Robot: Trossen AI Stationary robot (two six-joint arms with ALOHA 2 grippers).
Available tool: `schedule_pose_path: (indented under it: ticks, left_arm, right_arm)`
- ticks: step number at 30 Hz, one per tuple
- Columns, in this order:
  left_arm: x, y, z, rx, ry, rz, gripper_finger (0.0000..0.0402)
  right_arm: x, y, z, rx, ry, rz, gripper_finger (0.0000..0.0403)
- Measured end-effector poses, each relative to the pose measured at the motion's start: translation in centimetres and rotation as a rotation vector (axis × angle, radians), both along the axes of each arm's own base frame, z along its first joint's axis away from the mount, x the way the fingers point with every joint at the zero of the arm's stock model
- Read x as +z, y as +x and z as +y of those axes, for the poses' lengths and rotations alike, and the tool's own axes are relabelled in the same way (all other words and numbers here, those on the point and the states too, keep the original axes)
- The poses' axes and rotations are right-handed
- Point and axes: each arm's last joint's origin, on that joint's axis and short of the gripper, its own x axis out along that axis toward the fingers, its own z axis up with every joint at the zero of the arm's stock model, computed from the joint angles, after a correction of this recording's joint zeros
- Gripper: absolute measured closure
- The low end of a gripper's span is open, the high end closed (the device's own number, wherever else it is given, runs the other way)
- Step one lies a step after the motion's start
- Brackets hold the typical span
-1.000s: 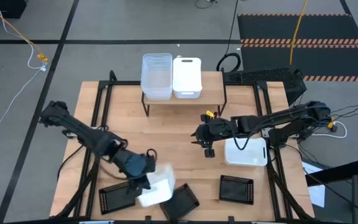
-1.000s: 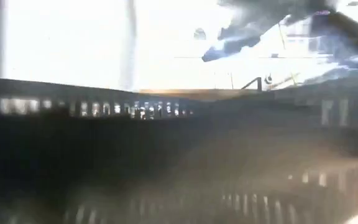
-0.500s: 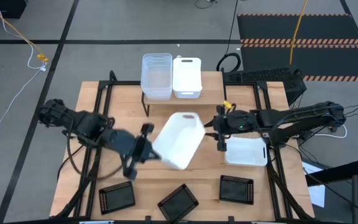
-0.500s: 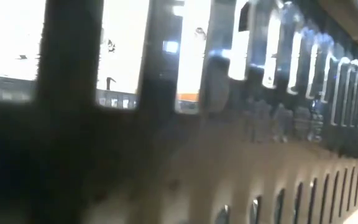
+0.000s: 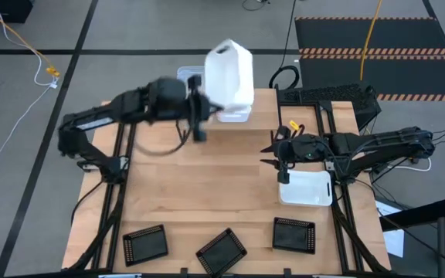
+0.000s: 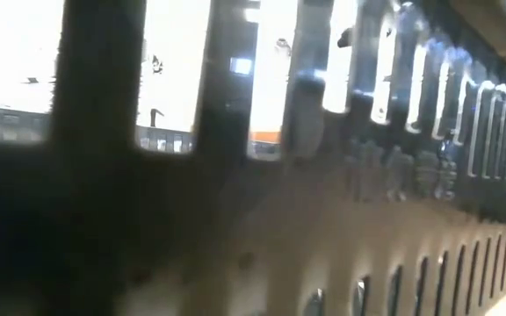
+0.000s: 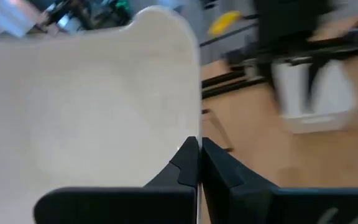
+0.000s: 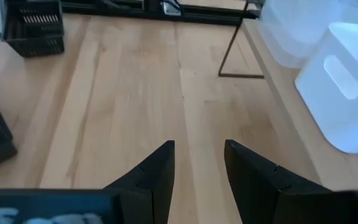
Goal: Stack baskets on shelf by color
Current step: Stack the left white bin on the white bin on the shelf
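Since the earlier frame, the left gripper [image 5: 201,108] has carried the smooth opaque white plastic bin [image 5: 230,73] from mid-desk to above the low light-wood shelf [image 5: 265,100], fingers [image 7: 188,165] pinching its wall. Beneath it, stacked bins are mostly hidden. Right gripper [image 5: 278,158] hovers, fingers spread, beside another white bin [image 5: 307,189].

Counted: three white baskets [image 5: 231,71] [image 5: 233,114] [image 5: 307,188], three black baskets [image 5: 145,244] [image 5: 222,250] [image 5: 294,234], one visible clear stack [image 5: 187,76], one shelf [image 5: 263,98], two arms.
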Motion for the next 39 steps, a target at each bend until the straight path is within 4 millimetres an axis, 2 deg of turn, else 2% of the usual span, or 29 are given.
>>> schedule_pose_path:
  ticks: [2, 7, 12, 15, 19, 24, 32, 39]
  left_arm:
    - [-0.2, 0.9, 2.2, 0.021, -0.015, -0.03, 0.0398]
    - [-2.3, 4.0, 6.8, 0.092, -0.04, 0.007, 0.0398]
    - [-4.0, 6.9, 9.2, 0.08, -0.073, 0.127, 0.0395]
    - [-4.7, 7.8, 9.6, 0.067, -0.081, 0.24, 0.0397]
    - [-4.8, 7.8, 9.7, 0.068, -0.089, 0.35, 0.0396]
    - [-4.5, 7.5, 9.7, 0.083, -0.093, 0.357, 0.0394]
    - [-4.9, 7.2, 9.7, 0.149, -0.156, 0.381, 0.0385]
    - [-5.1, 7.0, 9.8, 0.188, -0.167, 0.41, 0.0393]
  right_arm:
    - [-0.1, 0.0, 0.0, -0.003, -0.002, 0.007, 0.0268]
    - [-0.2, -0.1, 0.0, -0.009, 0.008, 0.02, 0.0268]
    - [-0.4, -0.3, -0.2, -0.057, -0.012, 0.046, 0.0268]
    - [-1.1, -0.5, -0.3, -0.078, -0.024, 0.067, 0.0268]
    - [-2.5, -1.1, -0.3, -0.085, -0.016, 0.087, 0.0268]
    - [-3.8, -2.1, -0.4, -0.101, 0.01, 0.067, 0.0268]
    - [-3.3, -3.8, -0.5, -0.114, 0.046, -0.027, 0.0268]
    - [-2.6, -4.6, -0.6, -0.112, 0.054, -0.09, 0.0268]
